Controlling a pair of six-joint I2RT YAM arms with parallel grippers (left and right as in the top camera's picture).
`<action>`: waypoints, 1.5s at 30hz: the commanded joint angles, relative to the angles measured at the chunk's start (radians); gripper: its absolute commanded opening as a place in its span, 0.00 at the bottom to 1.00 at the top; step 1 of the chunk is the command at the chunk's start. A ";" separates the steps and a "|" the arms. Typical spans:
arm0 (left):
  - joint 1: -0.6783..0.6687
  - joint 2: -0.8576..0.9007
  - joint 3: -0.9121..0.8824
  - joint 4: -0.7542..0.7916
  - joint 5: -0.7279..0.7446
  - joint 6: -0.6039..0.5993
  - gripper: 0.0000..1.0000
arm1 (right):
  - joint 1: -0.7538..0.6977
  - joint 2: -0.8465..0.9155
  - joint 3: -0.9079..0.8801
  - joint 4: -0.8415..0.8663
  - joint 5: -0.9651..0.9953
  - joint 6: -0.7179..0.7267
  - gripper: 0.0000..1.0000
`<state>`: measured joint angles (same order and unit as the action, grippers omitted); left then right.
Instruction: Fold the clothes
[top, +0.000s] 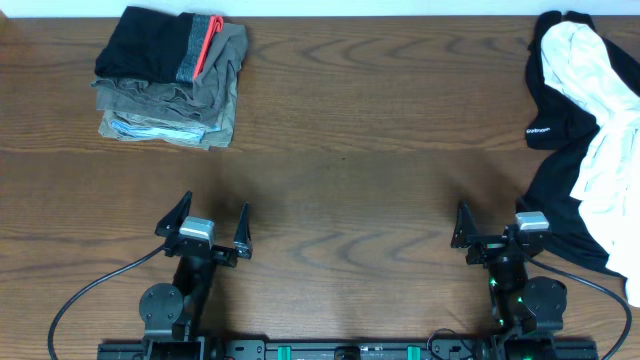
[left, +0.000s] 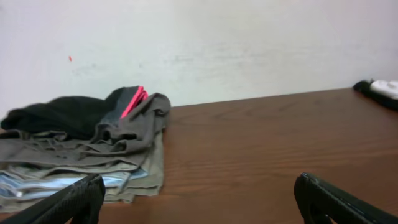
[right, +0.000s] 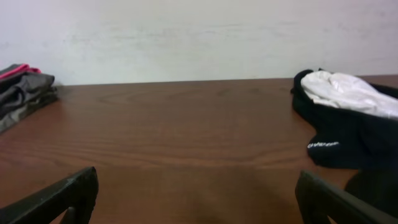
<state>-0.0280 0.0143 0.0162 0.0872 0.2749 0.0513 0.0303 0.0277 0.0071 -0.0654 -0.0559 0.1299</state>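
Observation:
The clothes, a crumpled white T-shirt (top: 608, 150), lie in a heap at the table's right edge, tangled with a black garment (top: 560, 120). Its print does not show. The right wrist view has the white shirt (right: 348, 90) at the far right, and the left wrist view shows a sliver of it (left: 387, 87). My left gripper (top: 214, 207) stands open near the front edge, left of centre, with nothing between its fingers (left: 81, 193). My right gripper (top: 496, 217) is open too, just left of the heap and apart from it.
A stack of folded olive, grey and black garments (top: 170, 80) with a pink strip sits at the back left, also seen from the left wrist (left: 93, 146). Bare brown wooden table (top: 350, 150) lies between the stack and the heap. A pale wall rises behind.

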 joint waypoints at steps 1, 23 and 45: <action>-0.002 0.019 0.001 0.016 0.095 -0.062 0.98 | 0.003 0.014 -0.002 -0.003 -0.009 0.061 0.99; -0.002 0.884 0.653 -0.153 0.257 -0.063 0.98 | 0.003 0.650 0.519 -0.028 0.014 -0.023 0.99; -0.002 1.345 1.430 -0.992 0.269 0.075 0.98 | -0.011 1.564 1.658 -0.743 -0.158 -0.153 0.99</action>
<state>-0.0284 1.3254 1.3922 -0.8890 0.5213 0.1093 0.0284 1.5551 1.6142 -0.8009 -0.1429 0.0025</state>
